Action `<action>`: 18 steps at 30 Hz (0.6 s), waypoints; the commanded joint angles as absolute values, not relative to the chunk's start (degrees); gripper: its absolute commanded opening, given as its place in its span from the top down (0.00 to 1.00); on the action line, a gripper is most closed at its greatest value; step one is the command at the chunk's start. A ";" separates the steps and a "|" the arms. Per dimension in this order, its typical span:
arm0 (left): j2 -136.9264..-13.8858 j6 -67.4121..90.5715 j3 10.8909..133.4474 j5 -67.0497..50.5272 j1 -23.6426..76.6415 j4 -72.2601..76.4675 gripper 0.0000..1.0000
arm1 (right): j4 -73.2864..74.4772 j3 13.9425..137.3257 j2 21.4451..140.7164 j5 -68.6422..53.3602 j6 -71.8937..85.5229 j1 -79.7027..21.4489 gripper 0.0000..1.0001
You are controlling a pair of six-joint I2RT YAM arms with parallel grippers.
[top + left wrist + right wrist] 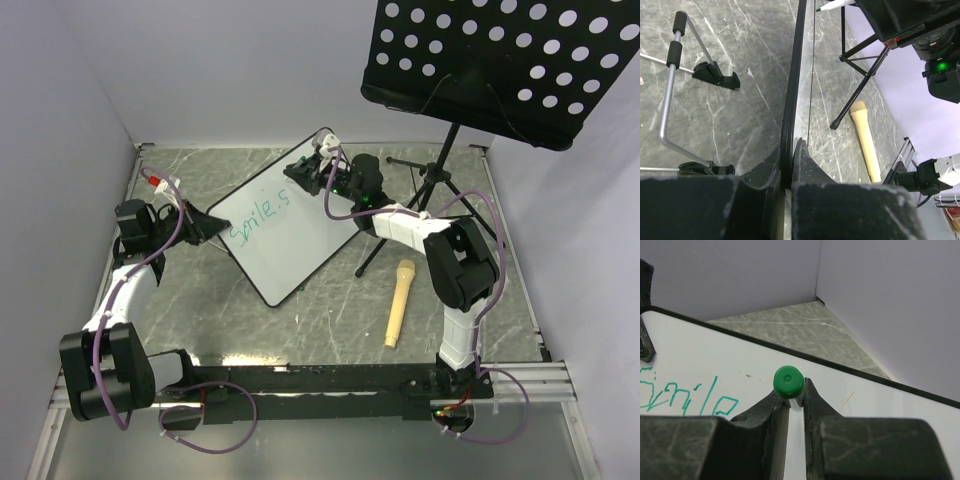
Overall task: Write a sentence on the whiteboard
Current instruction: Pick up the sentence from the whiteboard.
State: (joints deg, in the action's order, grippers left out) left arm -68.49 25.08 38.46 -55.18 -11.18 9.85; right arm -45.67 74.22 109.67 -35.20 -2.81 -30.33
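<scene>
The whiteboard (290, 245) rests tilted on the grey marble table. My left gripper (208, 228) is shut on its left edge; in the left wrist view the jaws (790, 146) pinch the thin black frame (796, 70). The sentence (260, 214) reads about "Smile, s" in teal; the right wrist view shows "Smile" (687, 397). My right gripper (319, 163) hangs over the board's far corner, shut on a green-capped marker (788, 381) that points roughly level at the white surface (870, 407). The marker's tip (826, 6) shows at the board's far end.
A black perforated music stand (510, 60) overhangs the back right, its tripod legs (425, 195) beside the board. A beige microphone-shaped stick (398, 302) lies right of centre. A bent metal rod with foam grips (670, 75) and a black foot (715, 76) sit beyond the board.
</scene>
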 commanded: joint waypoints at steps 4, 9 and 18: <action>-69.96 8.79 37.62 -49.04 -10.46 6.33 0.99 | -46.67 77.08 110.57 -36.12 -2.55 -30.06 1.00; -69.96 8.70 37.53 -49.04 -10.37 6.33 0.99 | -46.67 76.99 110.65 -36.30 -2.64 -30.06 1.00; -70.05 8.79 37.53 -49.04 -10.37 6.50 0.99 | -46.50 76.99 111.01 -36.47 -2.64 -30.15 1.00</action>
